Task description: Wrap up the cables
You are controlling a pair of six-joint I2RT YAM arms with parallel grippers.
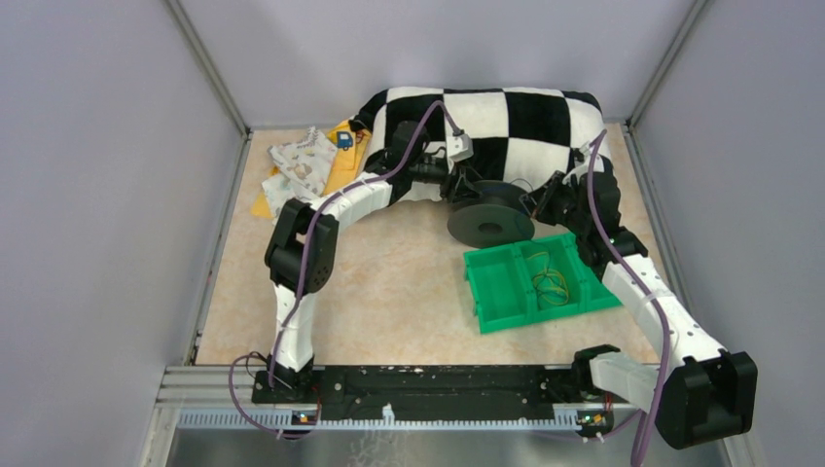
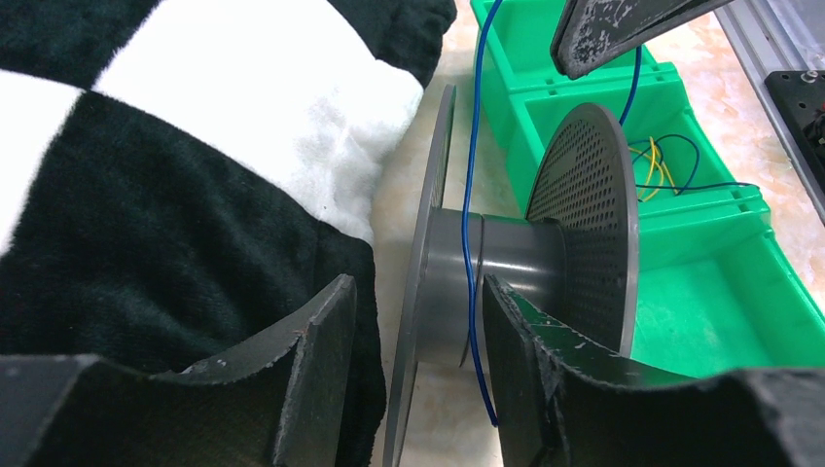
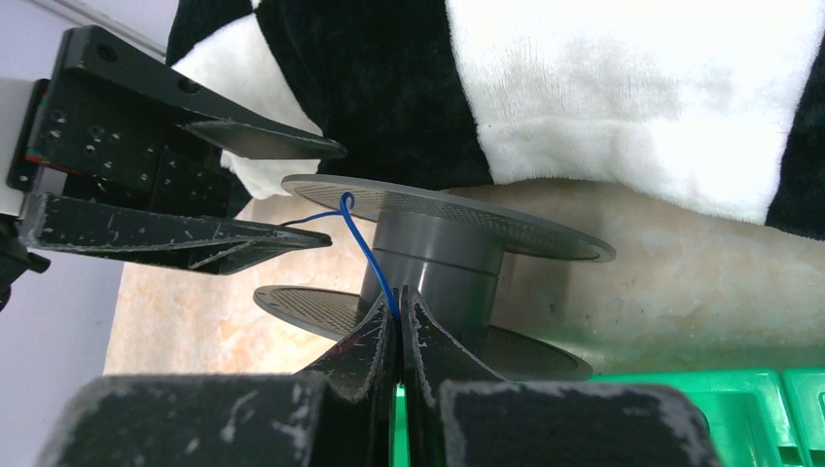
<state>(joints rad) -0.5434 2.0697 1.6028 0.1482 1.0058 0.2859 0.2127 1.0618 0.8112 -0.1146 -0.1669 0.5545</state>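
Observation:
The black two-flanged spool [image 1: 491,220] lies on the table in front of the checkered cushion. A thin blue cable [image 2: 472,243] runs past its grey hub [image 3: 438,258]. My right gripper [image 3: 397,309] is shut on this cable beside the hub, and the cable rises from it to a small loop at the upper flange's edge. My left gripper [image 2: 416,287] is open and straddles one flange [image 2: 428,263]. One of its fingers [image 2: 311,370] is on the cushion side, apart from the flange. The other finger [image 2: 530,360] sits between the flanges next to the hub.
A green compartment tray [image 1: 506,292] stands right beside the spool and holds loose yellow and blue strands [image 2: 662,165]. The black-and-white cushion [image 1: 506,122] presses close behind the spool. Papers and a yellow envelope [image 1: 306,165] lie at the back left.

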